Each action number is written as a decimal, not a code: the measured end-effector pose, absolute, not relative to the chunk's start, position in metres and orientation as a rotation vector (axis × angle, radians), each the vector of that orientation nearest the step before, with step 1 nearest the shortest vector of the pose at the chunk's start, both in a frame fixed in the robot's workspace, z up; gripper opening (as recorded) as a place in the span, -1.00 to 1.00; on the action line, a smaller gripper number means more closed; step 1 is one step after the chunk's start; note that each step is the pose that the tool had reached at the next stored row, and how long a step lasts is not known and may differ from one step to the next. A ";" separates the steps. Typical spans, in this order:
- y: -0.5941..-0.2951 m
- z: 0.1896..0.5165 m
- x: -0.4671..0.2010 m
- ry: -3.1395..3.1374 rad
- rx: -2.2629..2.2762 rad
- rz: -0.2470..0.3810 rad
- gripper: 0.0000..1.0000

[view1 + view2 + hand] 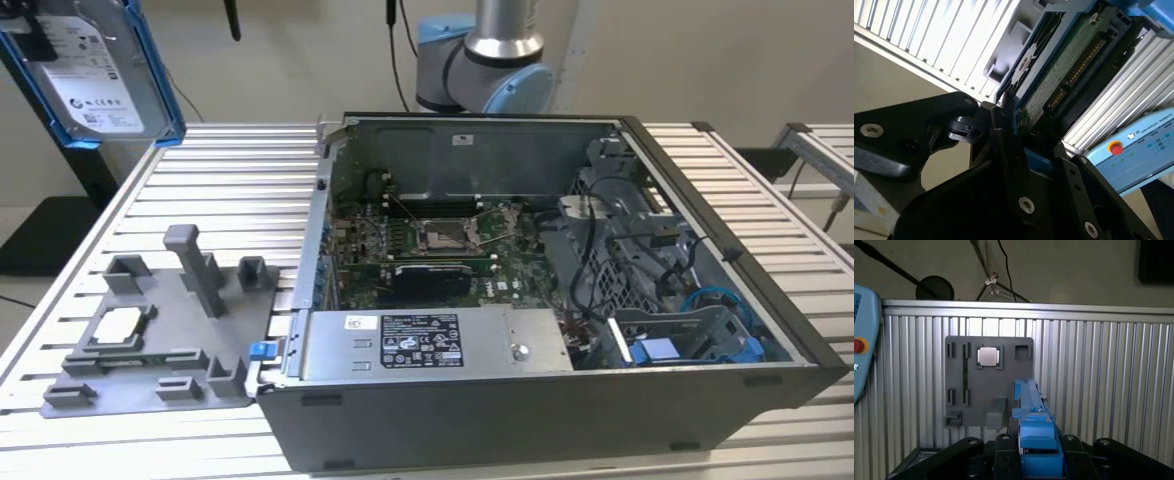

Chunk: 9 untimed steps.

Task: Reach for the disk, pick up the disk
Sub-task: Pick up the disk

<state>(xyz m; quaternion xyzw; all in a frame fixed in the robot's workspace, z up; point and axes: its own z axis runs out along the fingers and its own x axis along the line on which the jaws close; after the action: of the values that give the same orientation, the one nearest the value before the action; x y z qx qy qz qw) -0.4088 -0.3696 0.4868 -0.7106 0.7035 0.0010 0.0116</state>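
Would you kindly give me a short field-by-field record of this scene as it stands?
disk: in the air, off the table, at the exterior view's left
gripper: shut on the disk's edge, as the second wrist view shows
grey fixture plate: flat on the slatted table, beside the case
silver chip: lying in a pocket of the fixture plate
computer case: side open, circuit board exposed

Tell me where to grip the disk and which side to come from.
Grip the disk at one short end, closing across its two broad flat faces and coming in lengthwise from that end. It is a thin slab, so those faces give parallel seats. The gripper appears to hold it this way, lifted off the table.
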 end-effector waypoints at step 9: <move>-0.370 0.487 -0.392 2.194 -2.216 0.003 -1.00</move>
<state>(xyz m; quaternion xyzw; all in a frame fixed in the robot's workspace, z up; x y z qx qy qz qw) -0.3918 -0.3696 0.4868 -0.7106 0.7035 0.0011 0.0116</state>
